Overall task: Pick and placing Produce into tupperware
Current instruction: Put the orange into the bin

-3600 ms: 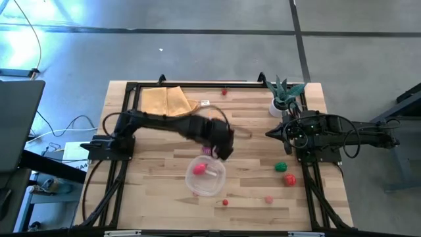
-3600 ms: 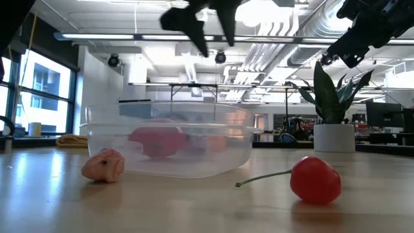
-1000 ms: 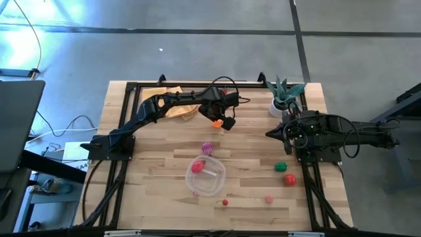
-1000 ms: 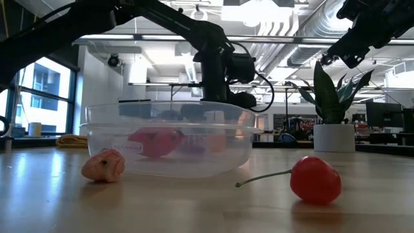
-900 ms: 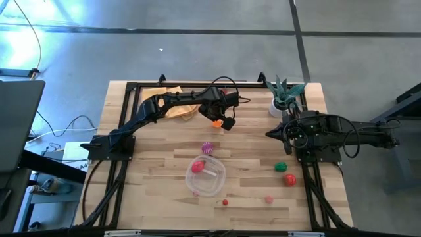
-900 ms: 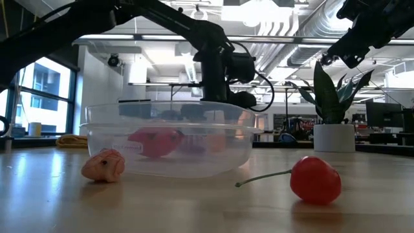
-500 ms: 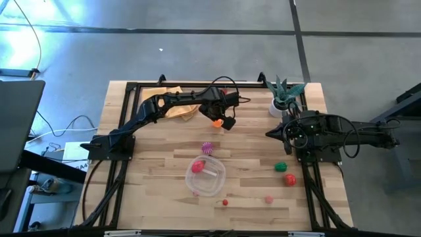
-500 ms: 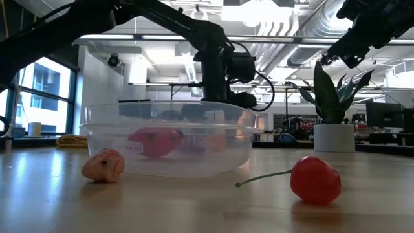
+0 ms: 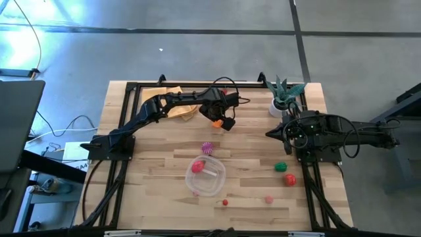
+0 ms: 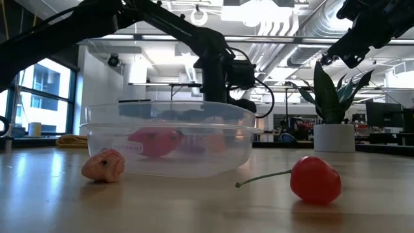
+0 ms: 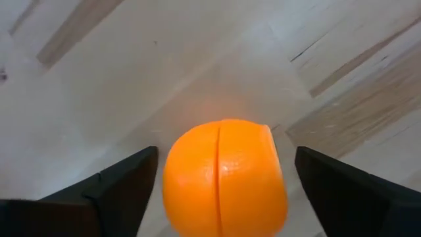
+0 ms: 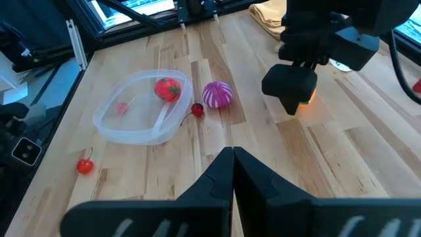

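Orange toy fruit point(image 11: 223, 176) was bright orange with thin dark seam down middle. Left gripper point(image 11: 223, 191) fingers were matte black. Table point(image 9: 158, 158) was pale wood in striped planks, black frame at edges. Tupperware point(image 9: 208, 176) was clear; red toy point(image 9: 197, 167) inside it. Spiky ball point(image 12: 217, 94) was magenta with pale stripes. Cherry point(image 10: 315, 179) was glossy red. Cloth point(image 9: 172, 99) was yellow-tan. Plant point(image 9: 284, 89) was green, pot white.

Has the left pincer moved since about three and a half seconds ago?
Yes. The left pincer was just above the tupperware then; it now sits at the far side of the table, near the yellow cloth, straddling the orange.
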Tool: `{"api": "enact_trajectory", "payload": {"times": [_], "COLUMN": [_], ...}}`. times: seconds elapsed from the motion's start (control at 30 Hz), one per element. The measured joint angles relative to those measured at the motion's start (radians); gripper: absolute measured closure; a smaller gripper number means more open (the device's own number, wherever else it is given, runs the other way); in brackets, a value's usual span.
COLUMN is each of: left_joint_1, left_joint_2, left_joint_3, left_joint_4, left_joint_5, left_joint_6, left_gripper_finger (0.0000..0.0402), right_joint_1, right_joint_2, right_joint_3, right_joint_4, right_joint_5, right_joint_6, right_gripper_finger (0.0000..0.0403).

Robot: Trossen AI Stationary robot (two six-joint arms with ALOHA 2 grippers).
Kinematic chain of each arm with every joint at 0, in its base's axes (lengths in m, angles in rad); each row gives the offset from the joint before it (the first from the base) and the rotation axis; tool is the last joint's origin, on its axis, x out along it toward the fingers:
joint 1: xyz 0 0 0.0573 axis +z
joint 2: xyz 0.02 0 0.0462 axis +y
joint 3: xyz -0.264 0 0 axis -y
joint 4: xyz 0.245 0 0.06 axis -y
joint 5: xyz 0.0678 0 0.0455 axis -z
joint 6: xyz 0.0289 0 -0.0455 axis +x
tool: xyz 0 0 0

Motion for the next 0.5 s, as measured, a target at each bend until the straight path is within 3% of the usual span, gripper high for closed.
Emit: {"api": "enact_trajectory", "payload": {"times": [0.33, 0.5], "left_joint_1": [0.000, 0.000], "left_joint_2": [0.000, 0.000], "left_joint_3": [0.000, 0.000], "left_joint_4": [-0.012, -0.009], "left_joint_5": [0.008, 0.015], "left_joint_6": [0.002, -0.001], "left_gripper_finger": [0.0194, 0.0191], "right_joint_1": [0.000, 0.000], "right_joint_2": [0.000, 0.000], "right_joint_3": [0.000, 0.000], "right_joint_4": [0.000, 0.000], "right_joint_5": [0.000, 0.000], "right_joint_6": [0.000, 0.000], "right_gripper_finger": [0.0402, 0.0402]}}
